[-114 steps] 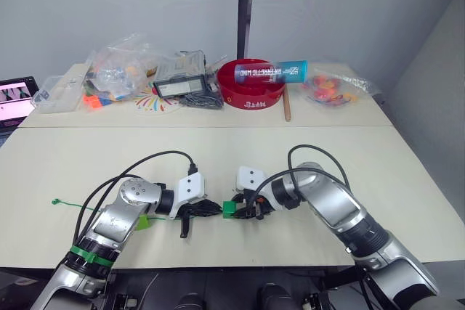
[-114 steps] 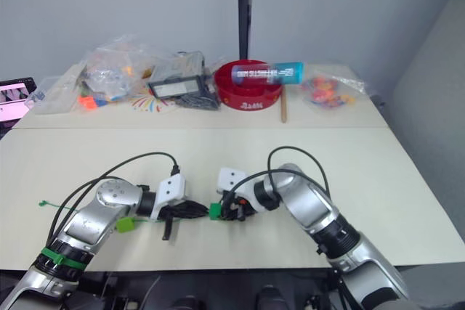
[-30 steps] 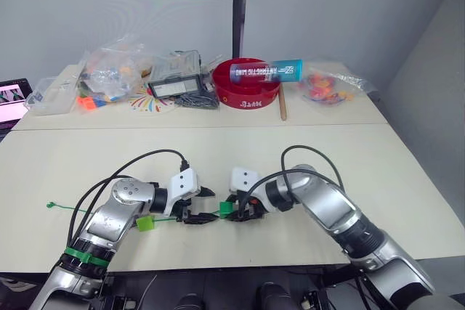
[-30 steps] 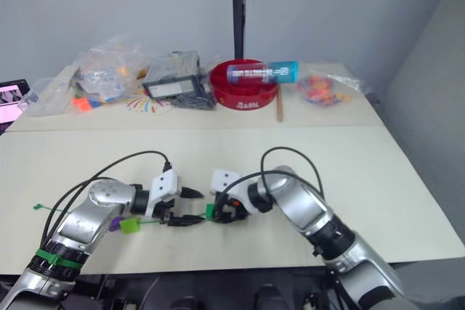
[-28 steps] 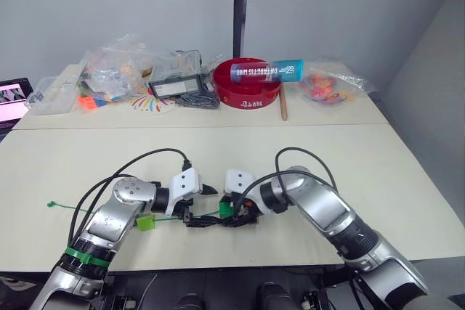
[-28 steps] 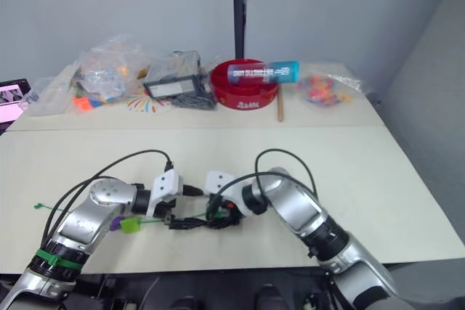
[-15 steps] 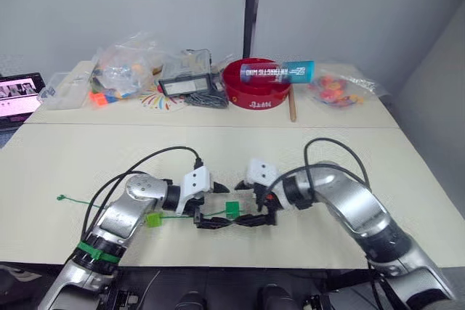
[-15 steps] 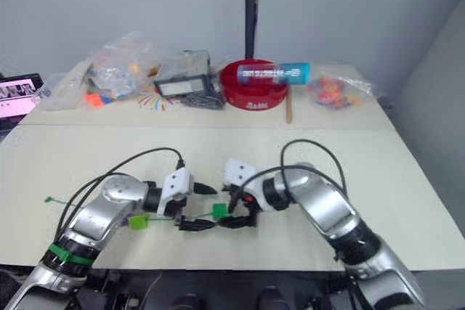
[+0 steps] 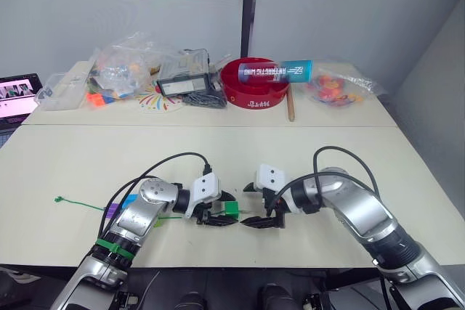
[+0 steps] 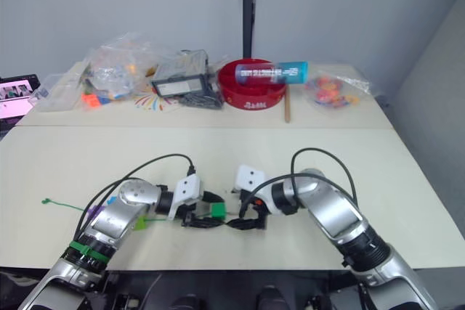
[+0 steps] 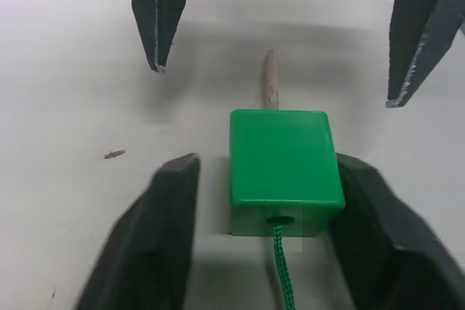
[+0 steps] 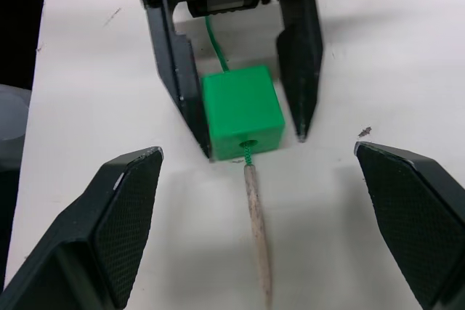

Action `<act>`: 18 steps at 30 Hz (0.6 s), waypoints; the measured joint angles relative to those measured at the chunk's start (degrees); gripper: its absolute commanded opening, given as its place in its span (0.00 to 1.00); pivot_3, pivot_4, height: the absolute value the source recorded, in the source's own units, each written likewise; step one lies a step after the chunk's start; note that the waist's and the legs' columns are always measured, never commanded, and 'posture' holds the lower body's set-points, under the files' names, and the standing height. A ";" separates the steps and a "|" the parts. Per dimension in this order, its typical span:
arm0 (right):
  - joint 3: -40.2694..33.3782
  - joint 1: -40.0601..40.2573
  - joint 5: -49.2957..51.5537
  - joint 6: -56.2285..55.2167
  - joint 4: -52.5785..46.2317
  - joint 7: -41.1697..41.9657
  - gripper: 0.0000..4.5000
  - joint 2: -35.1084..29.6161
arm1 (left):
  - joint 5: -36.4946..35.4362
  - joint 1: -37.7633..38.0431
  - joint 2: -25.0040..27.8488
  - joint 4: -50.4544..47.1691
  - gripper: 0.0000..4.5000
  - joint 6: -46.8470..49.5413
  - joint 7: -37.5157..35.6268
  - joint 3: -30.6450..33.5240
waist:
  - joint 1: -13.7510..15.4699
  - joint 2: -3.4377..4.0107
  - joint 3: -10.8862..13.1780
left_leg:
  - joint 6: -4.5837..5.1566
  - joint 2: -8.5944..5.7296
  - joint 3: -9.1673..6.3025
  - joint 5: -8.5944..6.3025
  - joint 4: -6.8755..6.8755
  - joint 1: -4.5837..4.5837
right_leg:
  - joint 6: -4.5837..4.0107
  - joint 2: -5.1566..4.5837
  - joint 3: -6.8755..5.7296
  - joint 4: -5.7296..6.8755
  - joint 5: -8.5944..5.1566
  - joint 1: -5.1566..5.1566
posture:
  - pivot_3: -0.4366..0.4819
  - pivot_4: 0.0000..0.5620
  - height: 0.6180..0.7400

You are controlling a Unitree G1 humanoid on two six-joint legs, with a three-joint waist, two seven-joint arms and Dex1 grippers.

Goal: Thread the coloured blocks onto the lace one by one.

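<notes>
Near the worktop's [image 9: 378,147] front edge, the left pincer [image 9: 216,216], arm bent low, stood parted around the green block [image 11: 283,168] threaded on the lace [image 9: 80,205], facing the released right pincer [image 9: 256,205].

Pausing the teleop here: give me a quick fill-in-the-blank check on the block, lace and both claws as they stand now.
1. The green block sits between the fingers of the ____ claw.
2. The lace already runs ____ the block.
3. The lace's pale tip points toward the ____ claw.
4. That claw's fingers stand ____, touching nothing.

Missing words: left; through; right; open
</notes>
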 measured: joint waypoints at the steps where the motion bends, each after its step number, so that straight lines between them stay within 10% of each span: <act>1: 0.07 0.10 -0.16 -0.13 0.14 -0.05 1.00 0.05 | -0.01 0.00 0.00 0.00 0.30 -0.01 -0.08 0.01 | 0.00 0.00 0.00 | 0.00 0.00 0.00 0.00 0.00 0.00 | 0.00 0.00 0.00 0.00 0.00 0.00 | 0.48 0.27 0.92; 5: 0.34 0.44 -0.42 -1.18 1.32 -0.47 0.94 0.61 | 0.00 0.00 0.01 0.00 0.27 -0.06 -0.20 0.02 | -0.01 0.00 0.00 | 0.00 0.00 0.00 0.00 0.00 0.00 | 0.00 0.00 0.00 0.00 0.00 0.00 | 0.48 0.27 0.92; 18: 3.30 1.74 -3.18 -7.66 6.45 -0.56 0.00 2.01 | 0.01 0.00 0.30 0.00 0.27 -0.06 -1.08 0.03 | -0.06 0.00 0.00 | 0.00 0.01 0.00 0.00 0.00 0.05 | 0.00 0.01 0.00 0.01 0.00 0.03 | 0.48 0.27 0.92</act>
